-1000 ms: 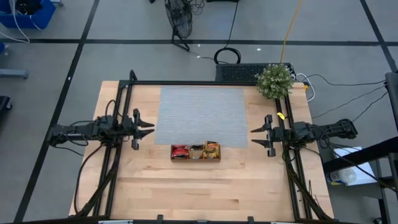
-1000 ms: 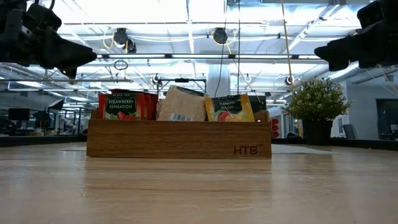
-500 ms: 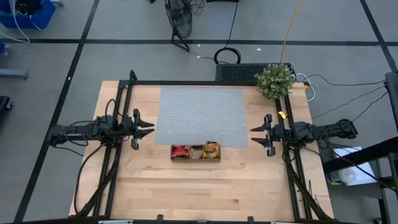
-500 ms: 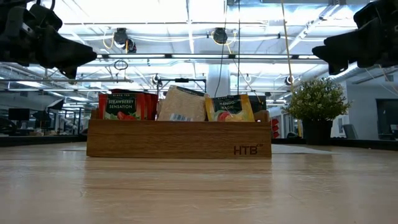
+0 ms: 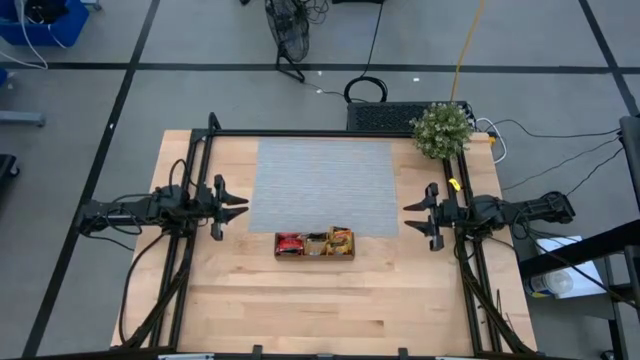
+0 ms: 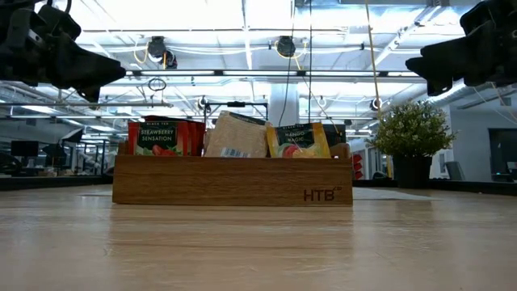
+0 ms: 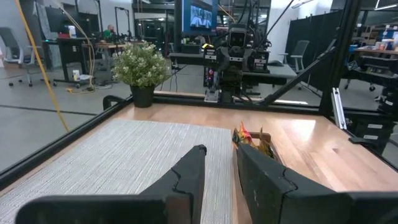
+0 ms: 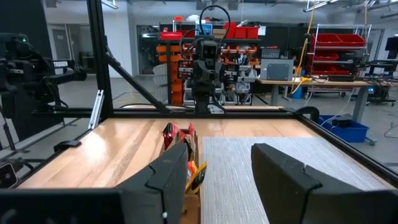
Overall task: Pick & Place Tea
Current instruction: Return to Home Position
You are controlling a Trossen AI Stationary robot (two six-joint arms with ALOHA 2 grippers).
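A long brown wooden tray [image 5: 314,252] stands on the table just in front of the grey mat [image 5: 323,185]. Tea packets stand upright in its compartments: red [image 6: 157,137], pale grey [image 6: 236,136] and orange-yellow [image 6: 297,141]. My left gripper [image 5: 243,206] hovers open above the table, left of the mat, pointing toward the right edge. My right gripper [image 5: 407,220] hovers open to the right of the mat, pointing toward the left edge. Both are empty and well apart from the tray. The tray also shows in the left wrist view [image 7: 252,138] and the right wrist view [image 8: 180,140].
A potted plant [image 5: 441,130] stands at the table's far right corner. Black frame rails run along the left [image 5: 190,180], far [image 5: 320,133] and right [image 5: 470,190] sides. Bare wooden table top [image 5: 320,300] lies in front of the tray.
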